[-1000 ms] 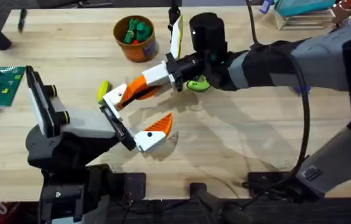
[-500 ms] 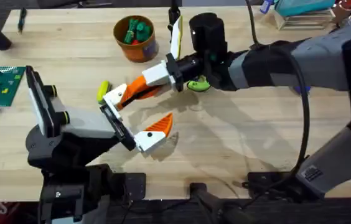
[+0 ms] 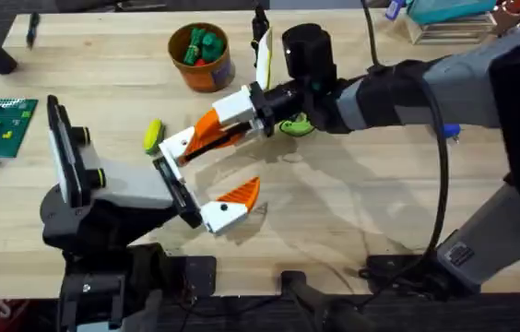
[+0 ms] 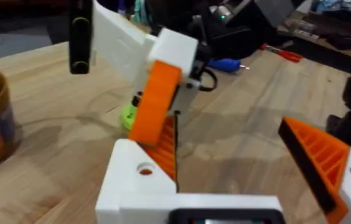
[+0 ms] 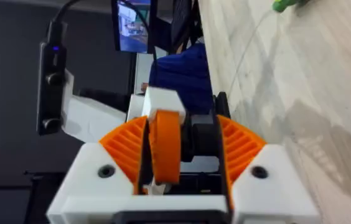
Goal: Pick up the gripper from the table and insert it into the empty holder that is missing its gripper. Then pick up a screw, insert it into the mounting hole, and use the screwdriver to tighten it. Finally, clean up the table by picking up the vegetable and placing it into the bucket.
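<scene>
Orange gripper [image 3: 212, 129]: one small piece, wedge-shaped and ribbed plastic, is pinched between the ribbed orange pads of the right gripper [image 3: 197, 135]. It sits right at the holder [image 3: 176, 145], the plain white finger of the left gripper [image 3: 206, 182] with a small hole in it. The left claw is spread wide apart; its other white finger [image 3: 223, 214] wears its own ribbed orange pad. One round orange bucket [image 3: 202, 56] stands at the back of the wooden table [image 3: 352, 203], with green and red toy pieces inside. One little yellow vegetable [image 3: 153, 135] lies on the wood near the holder. One lime-green ring [image 3: 292, 125] lies under the right arm.
</scene>
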